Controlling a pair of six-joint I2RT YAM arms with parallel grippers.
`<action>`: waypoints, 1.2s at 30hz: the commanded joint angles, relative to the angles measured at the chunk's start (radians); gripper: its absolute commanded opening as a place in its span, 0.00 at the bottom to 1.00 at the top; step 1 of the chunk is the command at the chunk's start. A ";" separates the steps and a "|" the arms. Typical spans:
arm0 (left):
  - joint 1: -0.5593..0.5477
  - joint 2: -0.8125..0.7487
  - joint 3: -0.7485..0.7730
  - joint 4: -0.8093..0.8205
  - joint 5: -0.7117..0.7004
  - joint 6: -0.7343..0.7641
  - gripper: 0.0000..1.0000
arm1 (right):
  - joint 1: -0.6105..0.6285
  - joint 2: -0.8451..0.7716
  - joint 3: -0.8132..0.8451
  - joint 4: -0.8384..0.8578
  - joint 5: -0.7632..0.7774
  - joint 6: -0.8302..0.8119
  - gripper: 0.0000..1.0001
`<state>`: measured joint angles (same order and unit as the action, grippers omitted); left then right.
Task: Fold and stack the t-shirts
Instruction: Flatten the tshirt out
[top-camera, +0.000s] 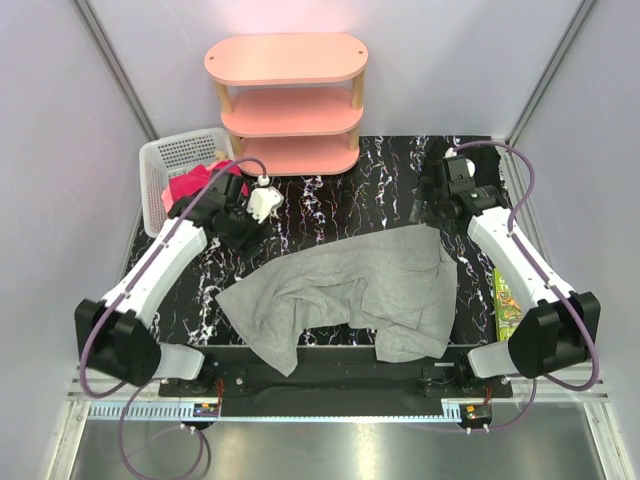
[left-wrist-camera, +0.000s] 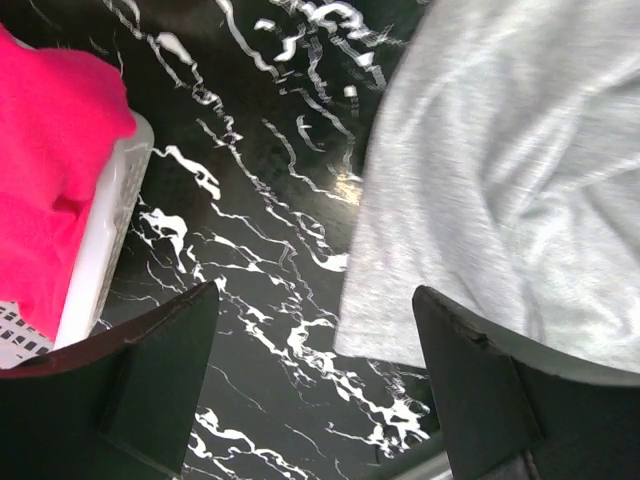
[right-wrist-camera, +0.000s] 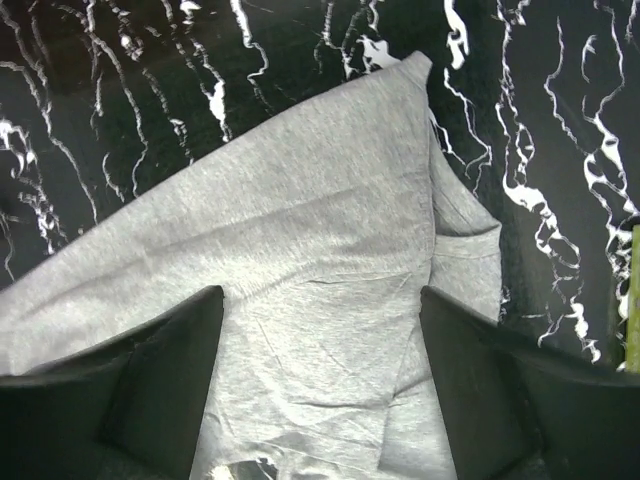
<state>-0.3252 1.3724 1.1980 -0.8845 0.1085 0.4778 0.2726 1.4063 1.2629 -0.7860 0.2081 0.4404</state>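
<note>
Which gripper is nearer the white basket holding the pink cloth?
Left. The left gripper hangs just beside the basket; the right gripper is across the table, over the grey t-shirt's far corner.

We see the t-shirt (top-camera: 350, 295) at the table (top-camera: 330, 200) centre, the shelf (top-camera: 287, 100) behind it, the basket (top-camera: 185, 150) far left, the book (top-camera: 507, 300) right.

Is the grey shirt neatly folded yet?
No: in the top view the grey t-shirt lies spread out and rumpled across the black marbled table, its edges crooked.
</note>
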 joint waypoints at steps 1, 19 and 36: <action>-0.122 -0.126 0.023 -0.118 0.071 0.002 0.82 | -0.001 -0.078 0.017 0.001 -0.103 -0.011 0.57; -0.390 -0.128 -0.380 -0.156 -0.082 -0.010 0.76 | 0.034 -0.348 -0.372 -0.048 -0.306 0.159 0.58; -0.482 -0.013 -0.442 -0.019 -0.107 -0.008 0.74 | 0.040 -0.328 -0.482 0.001 -0.254 0.236 0.59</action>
<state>-0.8043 1.3472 0.7811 -0.9497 0.0349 0.4652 0.3031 1.0725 0.8436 -0.8345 -0.0689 0.6186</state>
